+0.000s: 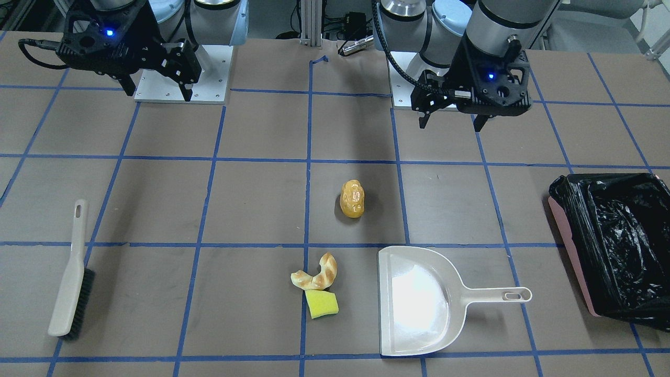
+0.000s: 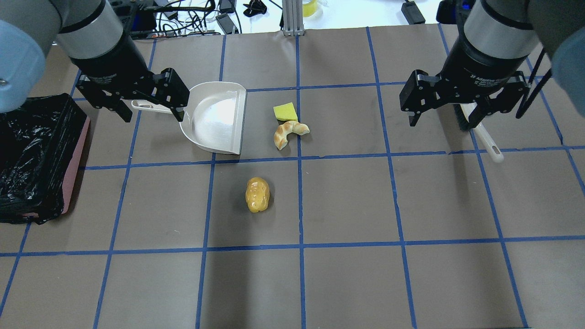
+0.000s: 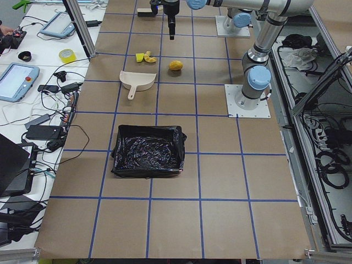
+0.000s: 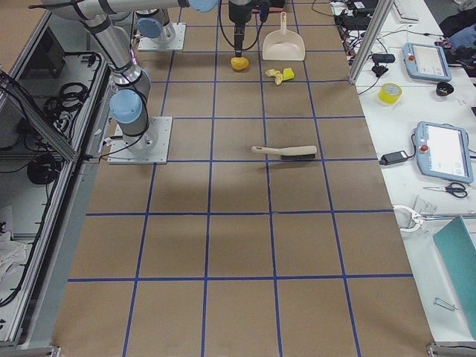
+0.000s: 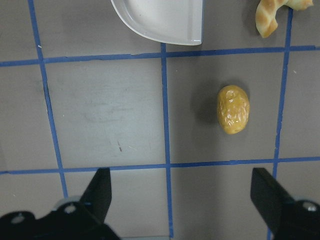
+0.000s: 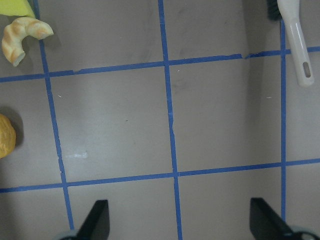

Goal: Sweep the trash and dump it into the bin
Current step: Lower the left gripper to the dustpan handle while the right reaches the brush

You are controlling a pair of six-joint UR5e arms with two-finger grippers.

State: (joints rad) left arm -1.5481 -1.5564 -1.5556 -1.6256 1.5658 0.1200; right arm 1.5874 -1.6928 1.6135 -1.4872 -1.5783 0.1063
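Gridded table [image 2: 347, 201] lies beneath left end effector [image 2: 151, 112] and right end effector [image 2: 443, 116], both hovering downward-pointing, fingers apart.

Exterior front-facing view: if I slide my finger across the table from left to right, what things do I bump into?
brush → twisted pastry piece → bread roll → dustpan → bin

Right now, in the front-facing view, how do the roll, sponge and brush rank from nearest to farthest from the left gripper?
1. roll: mid-table, the closest of the three to the left gripper.
2. sponge: on the centre line, farther out from the robot, touching the pastry.
3. brush: far across on the robot's right side, clearly the farthest.
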